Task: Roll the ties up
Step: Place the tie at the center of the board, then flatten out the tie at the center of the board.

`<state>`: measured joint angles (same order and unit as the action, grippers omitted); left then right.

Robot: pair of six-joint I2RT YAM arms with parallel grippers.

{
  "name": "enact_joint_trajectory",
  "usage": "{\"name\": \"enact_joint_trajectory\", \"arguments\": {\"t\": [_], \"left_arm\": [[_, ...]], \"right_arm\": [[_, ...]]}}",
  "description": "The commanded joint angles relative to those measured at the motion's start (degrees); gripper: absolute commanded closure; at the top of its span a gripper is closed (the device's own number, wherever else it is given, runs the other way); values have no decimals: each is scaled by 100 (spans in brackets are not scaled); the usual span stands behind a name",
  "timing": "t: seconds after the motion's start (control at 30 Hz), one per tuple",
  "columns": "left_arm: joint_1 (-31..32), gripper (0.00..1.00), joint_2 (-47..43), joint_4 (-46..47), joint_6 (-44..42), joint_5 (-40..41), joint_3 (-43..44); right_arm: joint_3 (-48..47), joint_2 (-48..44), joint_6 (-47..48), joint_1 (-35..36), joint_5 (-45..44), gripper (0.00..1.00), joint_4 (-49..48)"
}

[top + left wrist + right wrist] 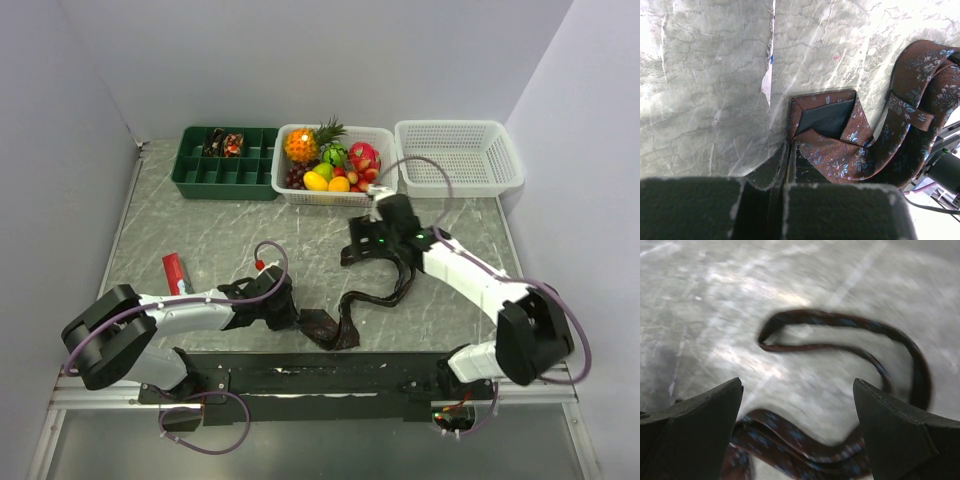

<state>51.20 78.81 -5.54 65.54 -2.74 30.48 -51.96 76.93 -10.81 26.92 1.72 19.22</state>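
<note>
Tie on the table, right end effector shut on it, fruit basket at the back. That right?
Not quite. The right end effector is open: the right wrist view shows its fingers wide apart, with the tie lying below them. The rest stands: tie on the table, fruit basket at the back.

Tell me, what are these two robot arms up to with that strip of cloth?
They are working on a dark brown patterned tie that lies in loose curves on the table. The left gripper sits with its fingers closed at the tie's wide end; whether it actually pinches the fabric is unclear. The right gripper hovers open over the narrow part. The tie is not yet rolled.
</note>
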Motion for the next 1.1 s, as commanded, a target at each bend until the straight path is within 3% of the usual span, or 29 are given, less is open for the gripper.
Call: {"name": "enact_joint_trajectory", "arguments": {"t": [0.0,0.27,0.6,0.63,0.7,0.73,0.8,0.83,0.93,1.07], "left_arm": [[22,99,161,-632,47,441,-104],[22,99,241,-615,20,380,-16],[22,99,135,-597,91,415,-95],[22,99,126,-615,99,432,-95],[22,99,118,-641,108,459,-104],[22,99,118,-650,117,476,-104],[13,99,100,-659,117,503,-112],[13,99,100,-676,126,512,-112],[13,99,56,-755,161,608,-130],[13,99,-14,-861,284,740,-183]], "right_arm": [[-524,463,342,655,-637,2,-146],[-1114,1666,448,1017,-857,14,20],[-1395,2326,439,1061,-875,30,-340],[-1430,2440,491,1061,-831,43,-375],[-1622,2599,553,1087,-717,57,-314],[-1702,2765,597,1088,-682,68,-244],[-1930,2898,632,1088,-655,75,-78],[-1975,2916,624,1096,-664,87,-51],[-2028,2680,501,1079,-655,100,-85],[-2265,2152,352,1061,-436,100,-6]]}}
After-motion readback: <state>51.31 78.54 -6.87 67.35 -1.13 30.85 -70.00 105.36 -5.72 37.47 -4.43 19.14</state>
